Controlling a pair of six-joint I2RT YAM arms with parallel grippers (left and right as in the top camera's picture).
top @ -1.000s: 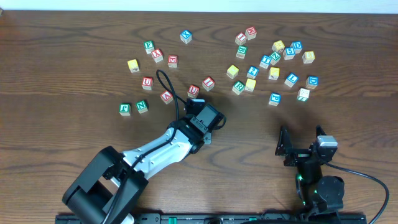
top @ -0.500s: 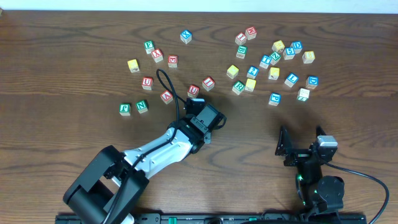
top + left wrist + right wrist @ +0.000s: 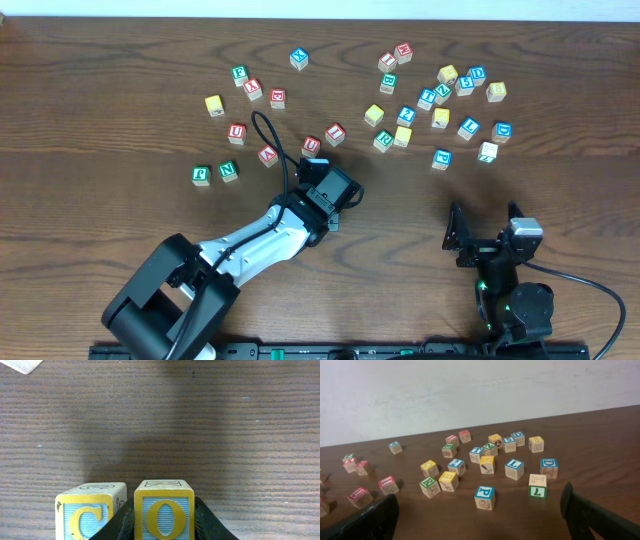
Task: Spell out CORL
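At the bottom centre of the left wrist view, the O block (image 3: 163,510) sits on the tabletop (image 3: 210,420) just right of the C block (image 3: 91,512), both faces toward the camera. They are very close; I can't tell if they touch. The left hand (image 3: 164,527) has a dark finger pressed against each side of O, so it is closed down to block width with O gripped.

Nothing has changed over the last second: the overhead view matches both earlier shots, with no arm or block shifted. It looks like a pause at placement, with O down but not let go. CO looks done; R and L are left.

The right hand (image 3: 480,520), at the lower right of the overhead view, is spread wide and empty, facing the loose blocks (image 3: 440,95) at upper right. A blue block (image 3: 514,469) there reads like L. A green one reads like R.

Likely next step: release O without nudging C.
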